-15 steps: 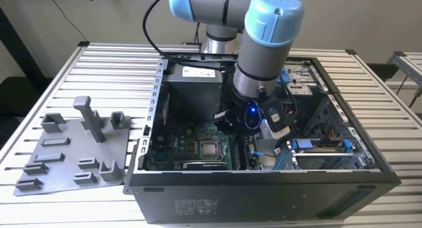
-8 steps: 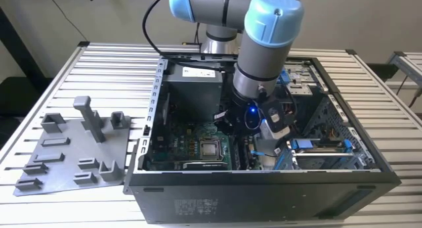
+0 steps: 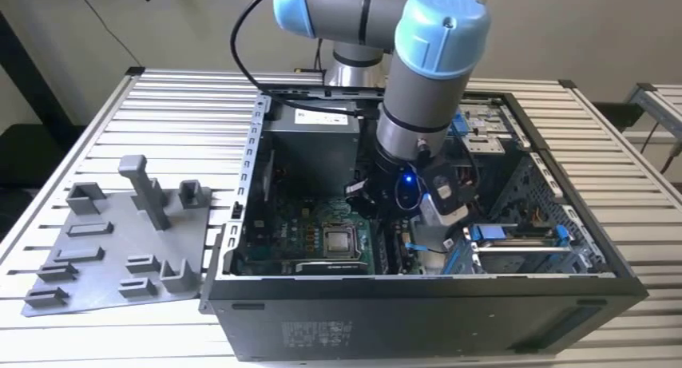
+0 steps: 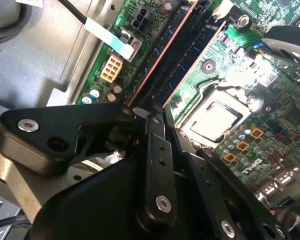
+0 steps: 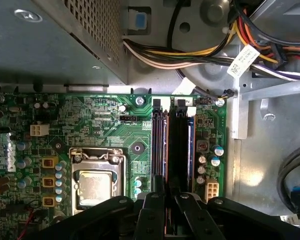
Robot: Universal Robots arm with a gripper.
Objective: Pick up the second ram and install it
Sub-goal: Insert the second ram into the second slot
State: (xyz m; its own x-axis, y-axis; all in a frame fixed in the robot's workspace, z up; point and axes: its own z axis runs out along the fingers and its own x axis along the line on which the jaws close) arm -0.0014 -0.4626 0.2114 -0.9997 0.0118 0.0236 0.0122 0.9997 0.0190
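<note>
First wrist view: slim dark second ram (image 5: 177, 150) upright in slot, tool (image 5: 166, 197) clenched on it.

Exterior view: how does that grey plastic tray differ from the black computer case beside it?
The grey tray is a low flat plate with small blocks and one tall post; the black case is a deep box open on top. The tray sits at the exterior view's left, the case at its right. The robot arm reaches into the case, not the tray. Both rest on the slatted table.
</note>
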